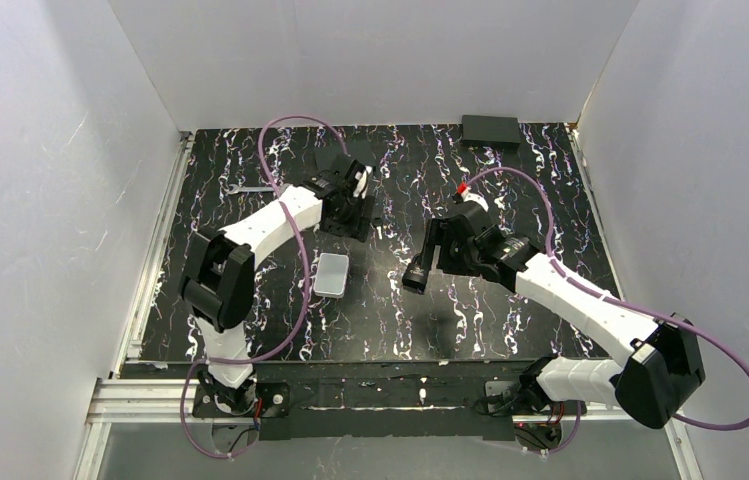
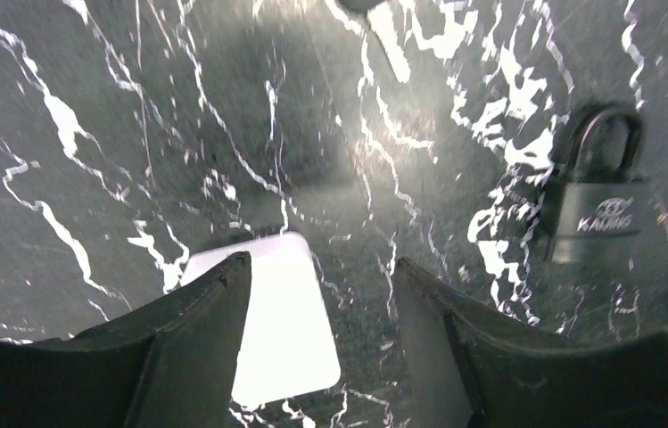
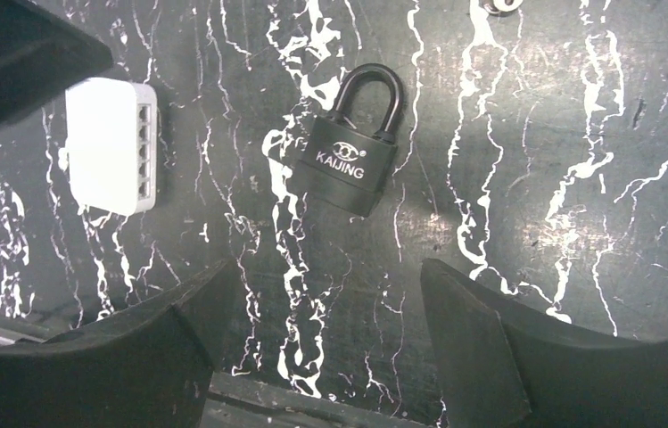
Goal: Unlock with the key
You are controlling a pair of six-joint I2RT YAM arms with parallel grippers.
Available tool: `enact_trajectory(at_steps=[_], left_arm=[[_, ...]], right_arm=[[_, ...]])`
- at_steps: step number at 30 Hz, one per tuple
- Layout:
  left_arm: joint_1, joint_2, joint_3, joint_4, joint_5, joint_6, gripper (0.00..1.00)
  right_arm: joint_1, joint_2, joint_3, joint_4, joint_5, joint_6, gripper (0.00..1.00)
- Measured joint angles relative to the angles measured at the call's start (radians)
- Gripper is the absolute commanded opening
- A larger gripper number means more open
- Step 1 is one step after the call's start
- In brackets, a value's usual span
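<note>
Padlock (image 3: pixel 352 156) shows in all three views.

The right tool (image 3: pixel 328 272) hangs over the black, white-veined worktop (image 3: pixel 535 178), its two dark fingers (image 3: pixel 178 357) spread wide with only worktop showing between them. Just ahead of the gap lies a black padlock (image 3: pixel 352 143) marked KAIJING, flat, its shackle pointing away from the tool and tilted slightly right. Ahead and to the left sits a white box (image 3: pixel 109 143) with a row of ports.
</note>
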Motion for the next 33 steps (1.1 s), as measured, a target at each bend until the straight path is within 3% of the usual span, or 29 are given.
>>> enact_trajectory(at_steps=[10, 15, 20, 33], left_arm=[[-0.007, 0.248, 0.293, -0.037, -0.066, -0.067, 0.65], [-0.046, 0.393, 0.465, -0.108, -0.198, -0.195, 0.66], [-0.091, 0.529, 0.648, -0.198, -0.272, -0.294, 0.62], [-0.099, 0.607, 0.731, -0.28, -0.373, -0.348, 0.51]], right_arm=[[0.0, 0.105, 0.024, -0.011, 0.043, 0.003, 0.84], [0.0, 0.075, 0.014, -0.008, 0.052, 0.003, 0.85], [0.0, 0.02, -0.024, -0.012, 0.062, 0.003, 0.85], [0.0, -0.007, -0.063, -0.016, 0.068, -0.002, 0.84]])
